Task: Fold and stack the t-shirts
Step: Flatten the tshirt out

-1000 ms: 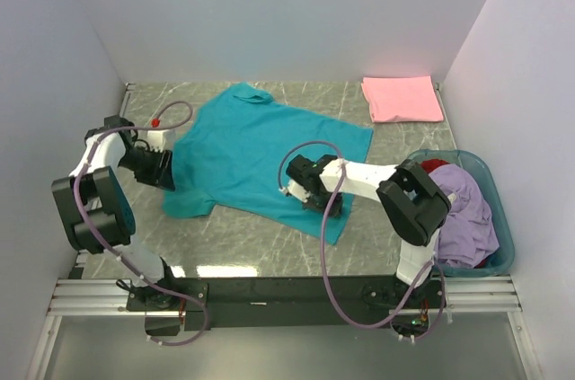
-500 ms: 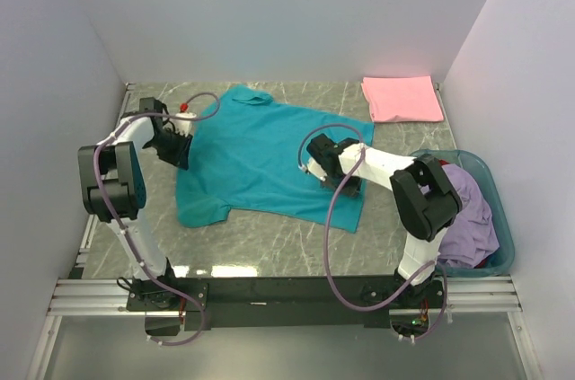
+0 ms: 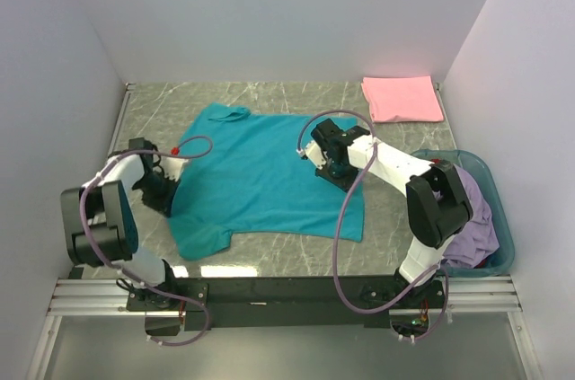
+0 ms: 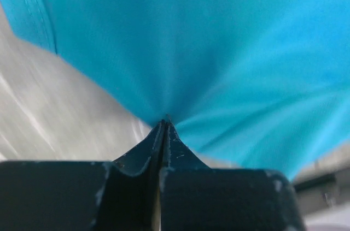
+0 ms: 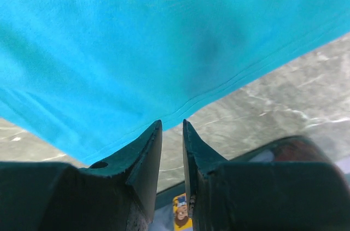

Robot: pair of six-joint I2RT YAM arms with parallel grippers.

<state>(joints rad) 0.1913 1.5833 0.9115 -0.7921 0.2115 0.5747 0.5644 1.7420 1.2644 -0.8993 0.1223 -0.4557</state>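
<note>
Top external, teal t-shirt [image 3: 269,178] dragged nearer — left fingers [image 4: 146,152] pinching it, right fingers [image 5: 146,157] narrowly apart, hold unclear

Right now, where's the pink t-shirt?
Top view, far right corner of the table: the pink t-shirt lies folded, beyond the basket and right of the spread teal t-shirt.

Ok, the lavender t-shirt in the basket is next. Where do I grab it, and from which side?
Pinch a raised wrinkle on top of the lavender t-shirt, coming straight down. It lies bunched in a heap inside the basket, so no flat edge is offered, and the walls would probably block a sideways approach.
</note>
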